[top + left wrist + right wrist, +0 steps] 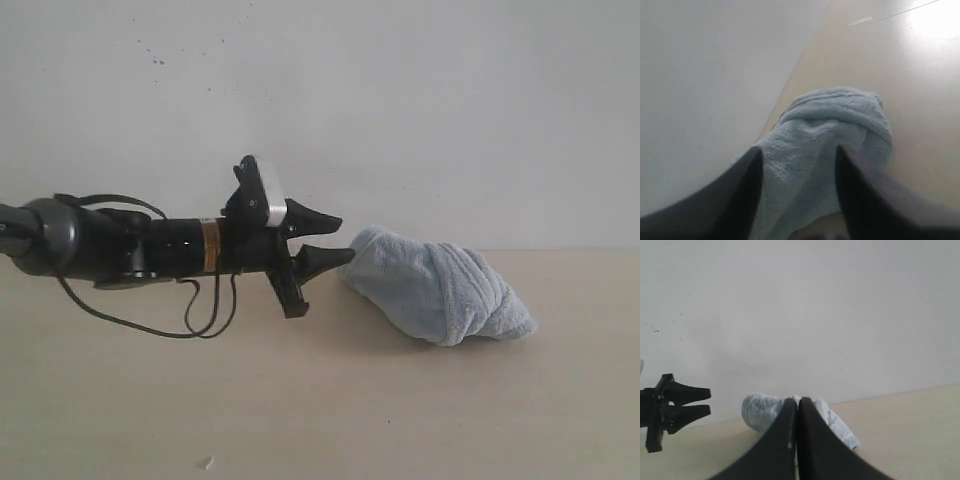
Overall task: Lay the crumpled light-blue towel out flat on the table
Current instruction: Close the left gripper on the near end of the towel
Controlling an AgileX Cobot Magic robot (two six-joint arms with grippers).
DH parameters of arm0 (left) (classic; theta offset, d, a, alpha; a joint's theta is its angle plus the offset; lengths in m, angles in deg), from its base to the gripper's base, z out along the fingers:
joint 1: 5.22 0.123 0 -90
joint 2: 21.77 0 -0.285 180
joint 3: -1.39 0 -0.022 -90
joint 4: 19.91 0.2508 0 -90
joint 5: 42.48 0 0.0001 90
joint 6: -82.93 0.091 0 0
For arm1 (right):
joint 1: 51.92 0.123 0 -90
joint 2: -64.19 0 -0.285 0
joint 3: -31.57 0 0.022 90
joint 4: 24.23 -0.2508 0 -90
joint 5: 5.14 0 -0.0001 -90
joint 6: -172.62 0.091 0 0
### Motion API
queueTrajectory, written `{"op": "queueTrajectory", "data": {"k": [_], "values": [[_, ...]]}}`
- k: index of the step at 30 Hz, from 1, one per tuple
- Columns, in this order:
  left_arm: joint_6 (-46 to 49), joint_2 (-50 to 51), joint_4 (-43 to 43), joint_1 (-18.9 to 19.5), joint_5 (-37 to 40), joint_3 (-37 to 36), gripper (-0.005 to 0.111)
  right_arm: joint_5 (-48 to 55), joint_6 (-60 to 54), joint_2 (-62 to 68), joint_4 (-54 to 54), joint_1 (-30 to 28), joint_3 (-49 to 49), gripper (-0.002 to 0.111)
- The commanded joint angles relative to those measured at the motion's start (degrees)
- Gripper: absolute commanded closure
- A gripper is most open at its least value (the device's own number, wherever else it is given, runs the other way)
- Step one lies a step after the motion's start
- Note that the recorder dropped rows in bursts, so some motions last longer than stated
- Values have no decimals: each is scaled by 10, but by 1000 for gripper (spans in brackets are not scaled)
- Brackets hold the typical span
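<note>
The crumpled pale blue towel lies in a bundle on the beige table, close to the white wall. My left gripper reaches in level from the left and stands open, its tips right at the towel's left end. In the left wrist view the towel fills the gap of that gripper, whose dark fingers are spread apart. My right gripper is shut with nothing in it, away from the towel and facing it. It is out of the exterior view.
A white wall with small dark specks rises just behind the towel. A loose black cable hangs under the left arm. A small white scrap lies near the table's front edge. The left gripper shows in the right wrist view.
</note>
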Motion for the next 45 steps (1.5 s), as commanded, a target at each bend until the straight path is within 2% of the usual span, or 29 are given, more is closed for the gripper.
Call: {"op": "queueTrajectory", "data": {"k": [1, 4, 6, 9, 13, 15, 19, 21, 25, 28, 36, 40, 45], "values": [[-6, 60, -163, -10, 10, 44, 37, 4, 4, -3, -1, 1, -1, 109], [-12, 91, -240, -13, 11, 69, 34, 12, 4, -3, -1, 1, -1, 109], [-20, 109, -234, -13, 22, 91, 35, 21, 4, -3, -1, 1, -1, 109], [-70, 135, -167, -13, 65, 137, 35, 32, 4, -3, -1, 1, -1, 109], [-183, 175, 12, -13, 93, 226, 35, 33, 8, -3, -1, 1, -1, 109], [-234, 191, 75, -13, 102, 268, 35, 33, 8, -3, -1, 1, -1, 109], [-338, 211, 151, -13, 130, 333, 35, 33, 8, -3, -1, 1, -1, 109], [-366, 215, 162, -13, 130, 342, 41, 37, 8, -3, -1, 1, -1, 109], [-373, 224, 161, -13, 130, 342, 69, 38, 8, -3, -1, 1, -1, 109], [-373, 237, 163, -13, 129, 342, 84, 39, 8, -3, -1, 1, -1, 109], [-371, 238, 181, -13, 86, 342, 90, 42, 8, -3, -1, 1, -1, 109], [-385, 230, 181, -13, 38, 342, 103, 57, 2, -3, -1, 1, -1, 109], [-435, 202, 178, -13, 29, 342, 103, 70, 2, -3, -1, 1, -1, 109]]}}
